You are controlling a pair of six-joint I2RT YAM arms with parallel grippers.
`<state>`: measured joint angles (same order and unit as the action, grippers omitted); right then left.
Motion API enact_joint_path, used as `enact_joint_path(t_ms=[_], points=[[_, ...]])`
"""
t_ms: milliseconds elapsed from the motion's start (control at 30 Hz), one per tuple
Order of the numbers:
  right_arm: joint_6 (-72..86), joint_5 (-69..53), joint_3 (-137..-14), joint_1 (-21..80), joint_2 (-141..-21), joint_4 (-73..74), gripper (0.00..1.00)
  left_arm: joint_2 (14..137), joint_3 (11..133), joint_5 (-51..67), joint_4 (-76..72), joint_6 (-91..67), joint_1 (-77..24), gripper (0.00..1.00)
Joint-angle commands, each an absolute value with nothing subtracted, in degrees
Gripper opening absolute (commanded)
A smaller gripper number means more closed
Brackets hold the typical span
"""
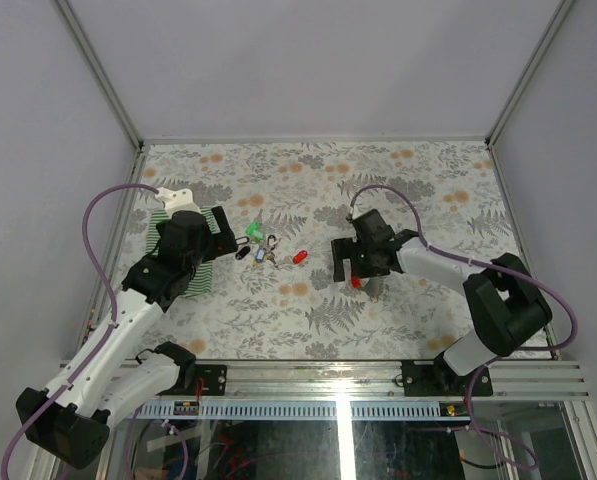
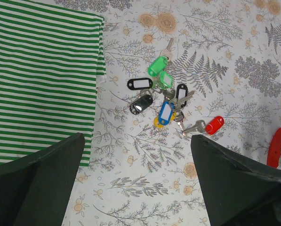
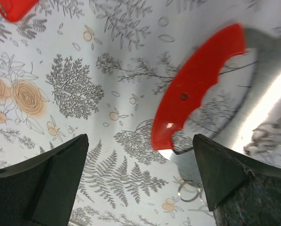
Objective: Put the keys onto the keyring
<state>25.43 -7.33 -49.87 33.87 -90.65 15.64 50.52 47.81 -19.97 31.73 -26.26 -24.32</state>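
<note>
On the floral worktop [image 1: 398,180], my left pincer [image 2: 135,136] gapes empty towards the heaped keys [image 2: 166,101], my right pincer [image 3: 140,136] likewise over the red keyring [image 3: 196,89], probably so each grabs its part

No legible text, labels or numbers

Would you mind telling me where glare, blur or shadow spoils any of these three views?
Right wrist: a glare streak washes out the shiny metal part beside the red handle, which looks slightly soft. Left wrist: evenly lit, the keys sharp. Top external: flat light, faint shadows, one white reflection stripe below the front rail.
</note>
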Motion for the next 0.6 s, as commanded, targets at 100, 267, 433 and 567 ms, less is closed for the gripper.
enact_joint_path(t_ms=[100, 267, 433, 567], points=[[20.0, 9.1, -53.7, 33.7, -80.9, 17.7, 1.00, 50.5, 47.7, -21.4, 30.1, -26.5, -23.9, 1.00], [18.8, 10.6, -59.5, 31.4, -83.4, 23.0, 1.00, 50.2, 47.7, -21.4, 30.1, -26.5, -23.9, 1.00], [22.2, 8.2, -62.3, 26.6, -85.4, 23.5, 0.90, 50.1, 47.7, -21.2, 30.1, -26.6, -23.9, 1.00], [24.7, 9.0, -63.3, 22.5, -88.8, 24.4, 0.78, 49.9, 47.6, -21.1, 30.1, -26.6, -24.0, 1.00]])
